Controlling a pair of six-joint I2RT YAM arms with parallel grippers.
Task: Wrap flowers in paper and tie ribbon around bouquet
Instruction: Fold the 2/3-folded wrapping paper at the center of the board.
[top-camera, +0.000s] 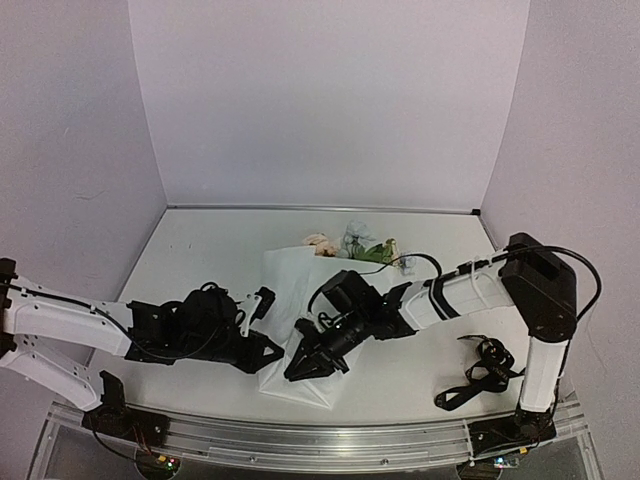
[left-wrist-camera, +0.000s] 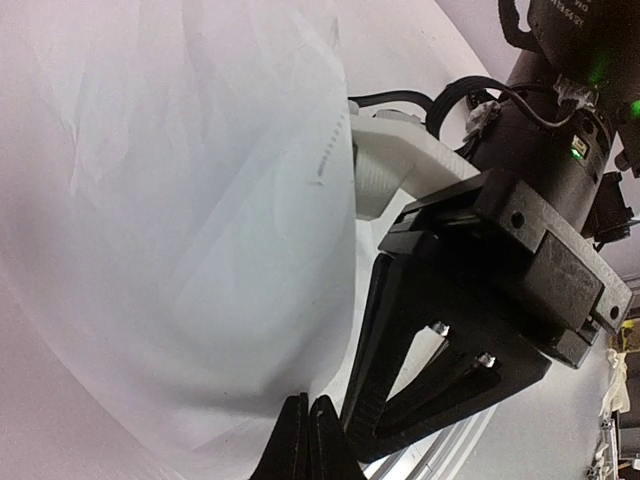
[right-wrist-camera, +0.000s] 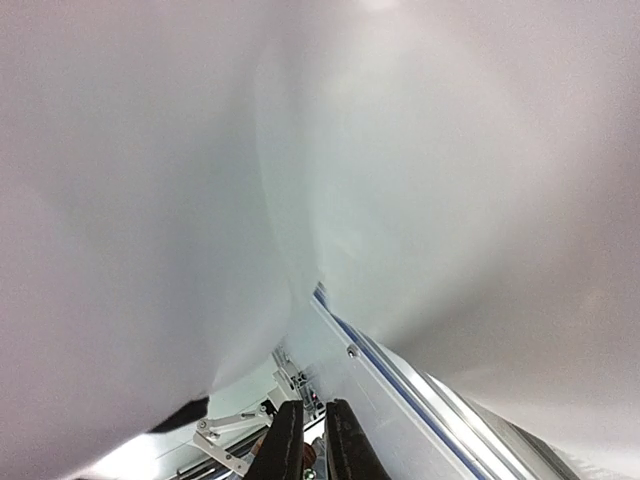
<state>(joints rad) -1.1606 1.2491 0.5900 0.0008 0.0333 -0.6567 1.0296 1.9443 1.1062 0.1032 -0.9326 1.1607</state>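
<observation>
My left end effector (left-wrist-camera: 307, 445) shut, right end effector (right-wrist-camera: 315, 448) near-shut; hold unclear. Flimsy paper (top-camera: 295, 278) at both tips; I'd pinch its edge.

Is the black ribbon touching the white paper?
Apart. The top view shows bare table between the ribbon and the paper.
</observation>
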